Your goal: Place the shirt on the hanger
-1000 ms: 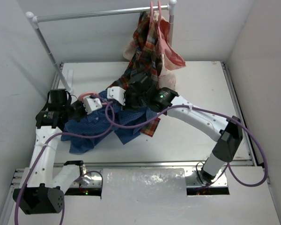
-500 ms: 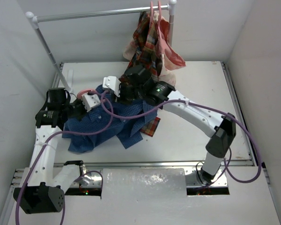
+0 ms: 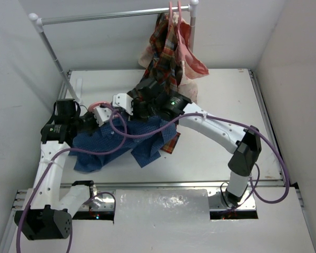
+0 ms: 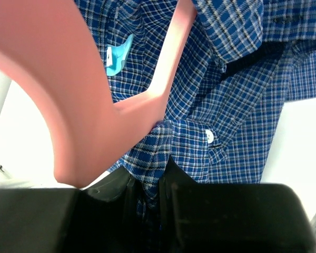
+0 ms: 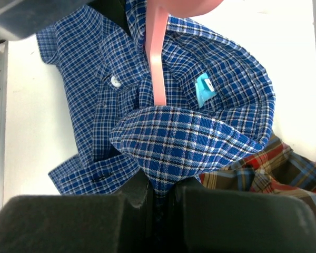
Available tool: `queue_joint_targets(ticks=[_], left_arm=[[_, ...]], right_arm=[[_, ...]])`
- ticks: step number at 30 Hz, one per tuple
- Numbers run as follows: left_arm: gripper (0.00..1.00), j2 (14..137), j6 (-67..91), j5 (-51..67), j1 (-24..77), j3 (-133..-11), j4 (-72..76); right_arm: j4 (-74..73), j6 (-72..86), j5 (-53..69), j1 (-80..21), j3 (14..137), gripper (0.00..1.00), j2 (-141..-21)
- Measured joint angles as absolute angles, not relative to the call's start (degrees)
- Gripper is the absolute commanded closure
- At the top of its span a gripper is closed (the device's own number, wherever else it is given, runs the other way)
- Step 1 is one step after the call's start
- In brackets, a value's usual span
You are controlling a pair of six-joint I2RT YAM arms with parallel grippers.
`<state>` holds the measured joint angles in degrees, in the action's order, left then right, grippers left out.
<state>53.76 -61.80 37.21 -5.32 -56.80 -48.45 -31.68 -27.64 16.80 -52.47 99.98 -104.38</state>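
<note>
The blue check shirt lies bunched on the table between the two arms. The pink hanger sits at its collar end, its hook curving by the left gripper. My left gripper is shut on a fold of the shirt's button placket, with the hanger's thick pink body right against it. My right gripper is shut on the shirt's collar. One thin hanger arm runs down into the neck opening beside the light blue label.
A white clothes rail crosses the back. The red-green plaid shirt and a peach garment hang from it at the right. The plaid hem lies by the blue shirt and shows in the right wrist view.
My right gripper has moved slightly left, toward the left gripper, drawing the shirt's collar with it. The left arm has barely moved.
</note>
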Motion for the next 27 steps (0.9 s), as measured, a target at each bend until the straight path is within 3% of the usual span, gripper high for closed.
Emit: queue_joint_targets(ticks=[1, 2, 3, 4, 5, 7, 11, 18, 27], left_arm=[[0.94, 53.74, -61.71, 37.23, -5.26, -56.77, -48.10], [0.82, 53.60, -61.39, 37.21, -5.15, -56.49, -47.27], [0.53, 53.25, -60.99, 37.26, -4.99, -56.07, -46.28], [0.38, 52.93, -60.71, 37.45, -4.78, -55.64, -44.97], [0.10, 52.27, -59.29, 38.30, -4.60, -55.00, -42.76], [0.04, 50.39, -56.93, 38.79, -4.40, -53.67, -39.70], [0.01, 47.44, -54.08, 38.11, -4.05, -51.81, -36.14], [0.08, 49.43, -55.46, 32.62, -4.03, -51.70, -33.52], [0.07, 49.78, -64.29, 30.61, -4.05, -48.93, -33.30]], right_arm=[[-31.09, -27.51, 16.62, -52.47, 99.09, 1.00, -103.72], [-29.82, -26.92, 16.12, -52.49, 97.84, 1.00, -102.94], [-28.77, -26.30, 15.86, -52.45, 96.79, 1.00, -102.28], [-28.12, -25.34, 15.92, -52.40, 95.94, 1.00, -101.82], [-26.85, -23.77, 16.27, -52.66, 94.85, 1.00, -101.36], [-23.83, -21.32, 16.38, -52.99, 92.68, 1.00, -100.33], [-20.01, -18.72, 16.97, -53.08, 88.84, 1.00, -97.71], [-18.00, -15.84, 17.28, -51.86, 84.16, 1.00, -94.13], [-19.79, -14.48, 18.28, -50.26, 84.31, 1.00, -94.87]])
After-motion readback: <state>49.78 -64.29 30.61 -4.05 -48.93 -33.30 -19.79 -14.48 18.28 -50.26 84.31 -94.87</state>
